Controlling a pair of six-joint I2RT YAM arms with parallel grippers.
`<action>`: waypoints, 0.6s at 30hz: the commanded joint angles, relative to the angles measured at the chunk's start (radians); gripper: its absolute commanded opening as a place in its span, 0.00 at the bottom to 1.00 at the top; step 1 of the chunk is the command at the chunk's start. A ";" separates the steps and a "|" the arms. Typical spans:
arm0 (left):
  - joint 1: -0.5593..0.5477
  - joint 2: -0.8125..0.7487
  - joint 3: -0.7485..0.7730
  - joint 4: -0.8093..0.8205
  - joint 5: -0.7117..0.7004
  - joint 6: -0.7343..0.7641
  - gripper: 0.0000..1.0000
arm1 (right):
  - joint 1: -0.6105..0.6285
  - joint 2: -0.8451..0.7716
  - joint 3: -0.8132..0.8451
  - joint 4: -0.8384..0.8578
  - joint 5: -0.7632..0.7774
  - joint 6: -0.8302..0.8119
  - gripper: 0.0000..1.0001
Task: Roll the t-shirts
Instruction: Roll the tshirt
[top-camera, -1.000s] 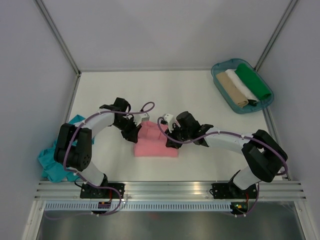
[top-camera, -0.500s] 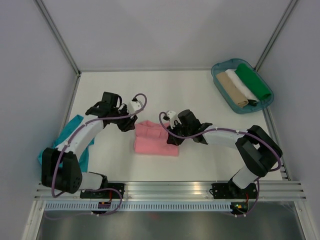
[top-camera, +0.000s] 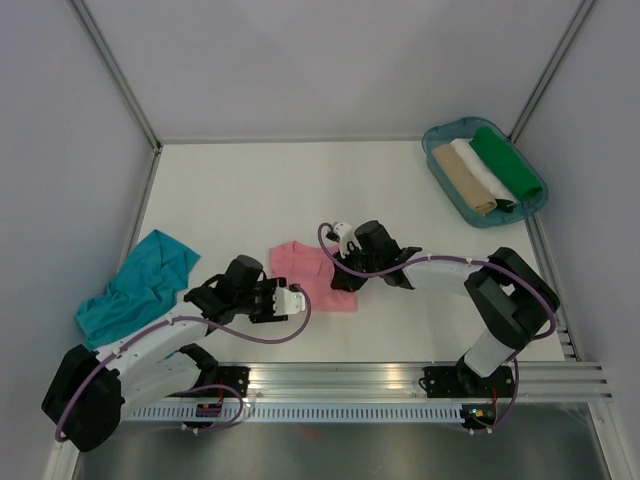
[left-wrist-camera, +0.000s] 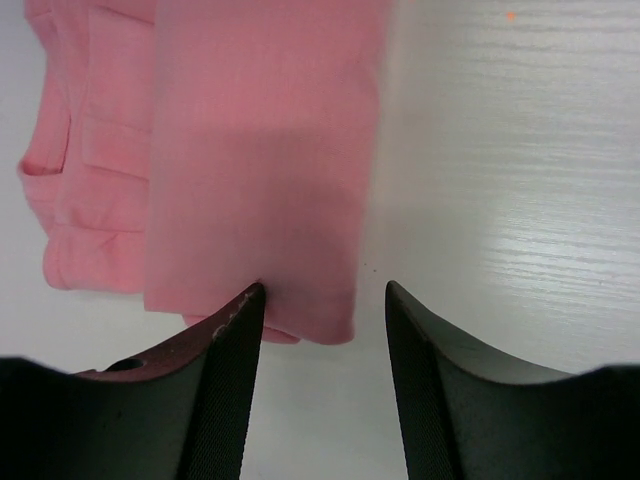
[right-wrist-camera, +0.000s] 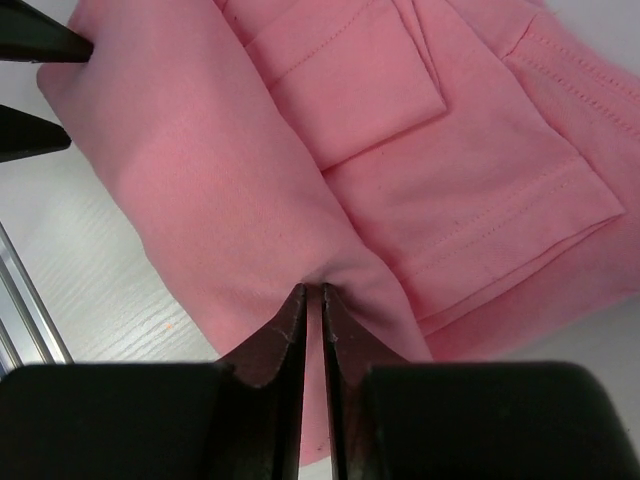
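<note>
Item 1, salmon-pink t-shirt (top-camera: 306, 270): it lies partly folded near the middle of the white surface (top-camera: 250, 190), between the two arms. Several stitched hems and layered folds show on its upper side in the right wrist view. One long side forms a smooth, rounded fold.

Item 2, teal-blue t-shirt (top-camera: 140, 288): it lies crumpled and unrolled at the left edge of the surface, well apart from the pink one and beside the left arm.

Item 3, left gripper (left-wrist-camera: 322, 292): it is low over the surface at the near left corner of the pink t-shirt. Its jaws stand well apart. The corner of the cloth reaches into the gap between them, and one finger is at the edge of the cloth. The gripper has hold of nothing.

Item 4, right gripper (right-wrist-camera: 312, 292): it is at the right side of the pink t-shirt. Its jaws are drawn almost together, with only a thin slit between them. The cloth puckers into the fingertips, so a small fold of the pink t-shirt is pinched there.

Item 5, blue-green tray (top-camera: 437, 131): it stands at the far right corner of the surface. It holds a beige roll (top-camera: 462, 180), a white roll (top-camera: 483, 172) and a green roll (top-camera: 507, 165), side by side.
</note>
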 joint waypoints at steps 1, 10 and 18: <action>-0.043 -0.013 -0.041 0.153 -0.108 0.082 0.59 | -0.004 0.010 0.002 0.033 -0.009 -0.003 0.17; -0.081 0.021 -0.121 0.301 -0.191 0.140 0.60 | -0.004 -0.007 0.002 0.002 -0.001 -0.027 0.20; -0.081 0.065 -0.136 0.313 -0.205 0.126 0.20 | 0.014 -0.166 0.005 -0.067 0.109 -0.197 0.46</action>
